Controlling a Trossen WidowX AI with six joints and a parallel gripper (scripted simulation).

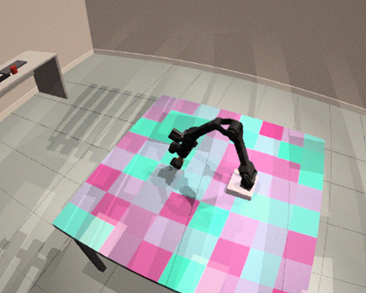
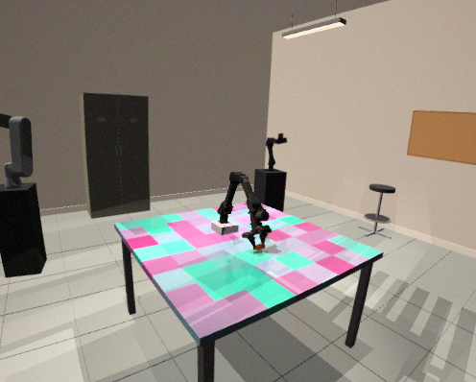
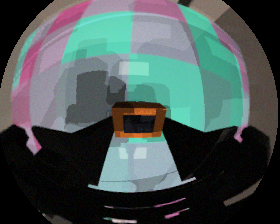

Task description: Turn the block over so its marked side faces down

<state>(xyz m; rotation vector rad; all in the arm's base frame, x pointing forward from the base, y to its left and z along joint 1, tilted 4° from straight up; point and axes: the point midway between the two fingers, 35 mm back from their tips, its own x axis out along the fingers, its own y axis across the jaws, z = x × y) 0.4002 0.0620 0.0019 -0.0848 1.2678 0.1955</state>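
Observation:
A small orange block (image 3: 139, 121) (image 2: 259, 247) with a dark marked face sits between my fingers. My gripper (image 3: 138, 118) (image 1: 177, 161) (image 2: 257, 243) is shut on the block and holds it a little above the checkered table (image 1: 255, 241) (image 2: 211, 283). In the wrist view the dark face points toward the camera, framed by the orange rim. The arm reaches from its white base (image 1: 237, 189) (image 2: 222, 228) toward the table's middle. The fingertips themselves are mostly hidden in shadow.
The table top is a pink, teal and lilac patchwork. A desk (image 1: 28, 73) with a monitor stands far off at the left. A dark cabinet (image 2: 115, 154), another arm on a pedestal (image 2: 271, 187) and a stool (image 2: 380, 206) stand away from the table.

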